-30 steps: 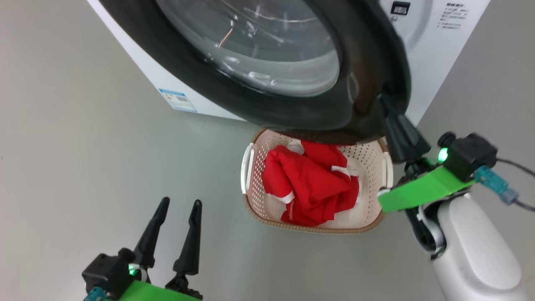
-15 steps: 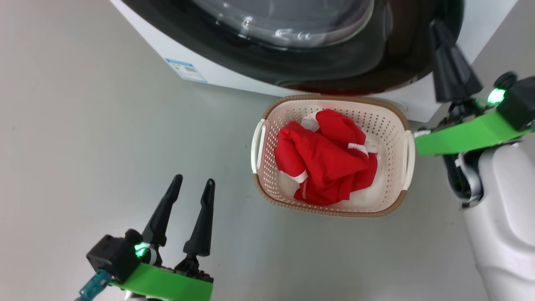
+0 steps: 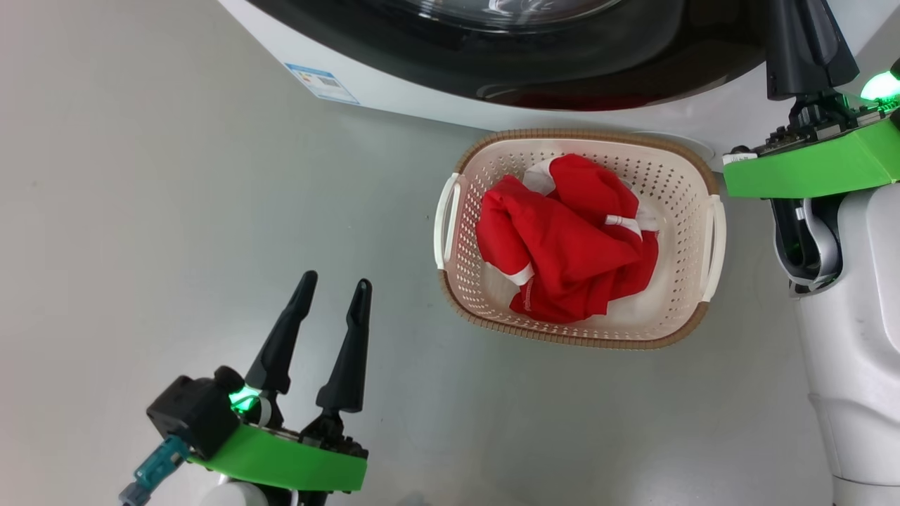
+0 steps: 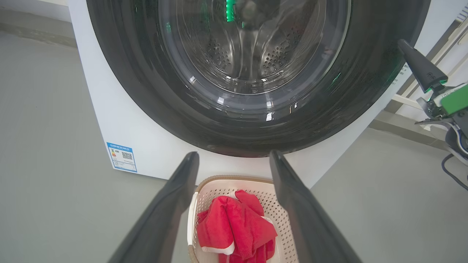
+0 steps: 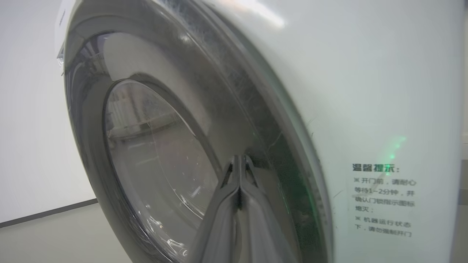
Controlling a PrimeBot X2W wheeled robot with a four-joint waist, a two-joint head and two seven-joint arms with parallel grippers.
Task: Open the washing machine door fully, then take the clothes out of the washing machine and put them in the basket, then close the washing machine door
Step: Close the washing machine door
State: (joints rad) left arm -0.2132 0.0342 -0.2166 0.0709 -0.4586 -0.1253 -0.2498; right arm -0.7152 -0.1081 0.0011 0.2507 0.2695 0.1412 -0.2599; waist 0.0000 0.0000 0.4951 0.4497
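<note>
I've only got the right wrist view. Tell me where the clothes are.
Observer: The clothes lie in the basket, which stands on the floor right in front of the machine.
Operator: Now look inside.
Observer: In the left wrist view, through the glass of the door, the drum looks bare, with no red in it.
Operator: Now the other arm.
Observer: The left pincer is open and holds nothing. It is apart from the basket, on the robot's left of it.
</note>
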